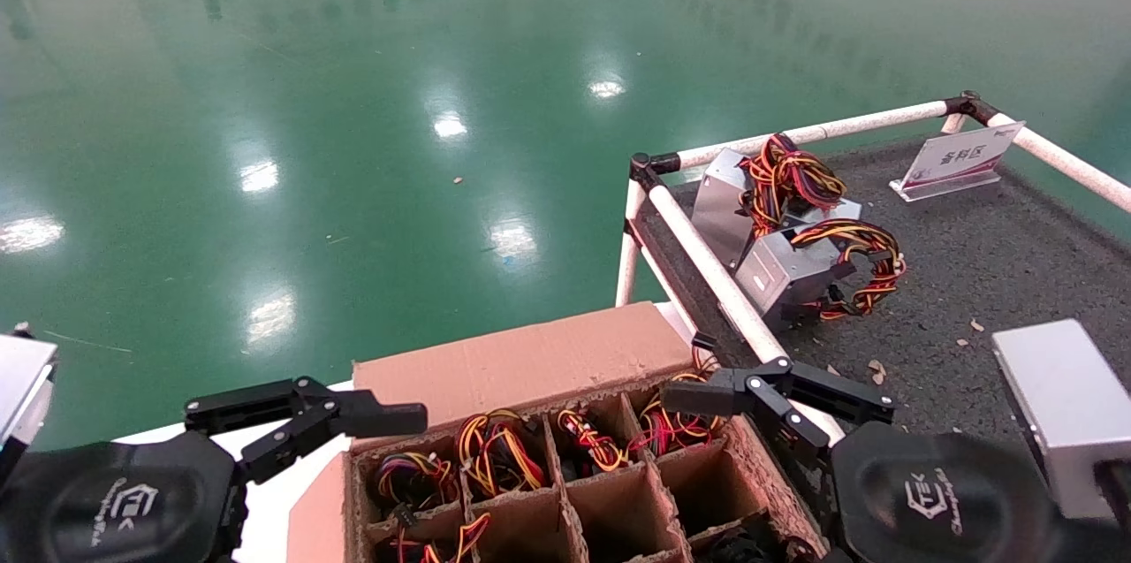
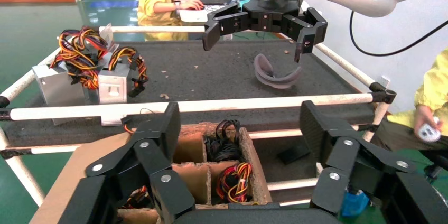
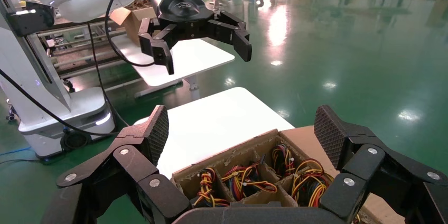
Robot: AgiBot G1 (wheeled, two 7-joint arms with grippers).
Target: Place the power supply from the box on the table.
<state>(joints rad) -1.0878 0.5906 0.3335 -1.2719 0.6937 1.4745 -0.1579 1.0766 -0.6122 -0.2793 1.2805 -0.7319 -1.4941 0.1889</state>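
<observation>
The brown corrugated cardboard box (image 1: pixel 530 457) with its grid of square cells is sitting low in the head view, its broad flap folded out toward the far side. Bundles of red, yellow, orange and black wires (image 1: pixel 495 448) are showing in the far row of cells, while several nearer cells are looking bare.

The left gripper (image 1: pixel 305 422), black with angular fingers, is hovering over the box's left far corner, its fingers spread wide and holding nothing. In its own wrist view (image 2: pixel 243 145) the 2 fingers are framing the cells below. The right gripper (image 1: pixel 778 395) is hanging above the box's right far corner, near the white pipe rail (image 1: pixel 716 280), with its fingers likewise apart and empty; its wrist view (image 3: pixel 240 150) is looking down on wire-filled cells.

On the dark grey rough-textured table (image 1: pixel 972 262), 2 silver-grey rectangular metal power supplies (image 1: pixel 778 236) are lying together near the rail's corner, one leaning on the other, their coloured wire bundles coiled on top and at the side. A small white sign (image 1: pixel 959 158) is standing farther back. A plain silver wrist block (image 1: pixel 1069 413) is showing at the right edge. Glossy green floor (image 1: pixel 353 103) is spreading beyond.
</observation>
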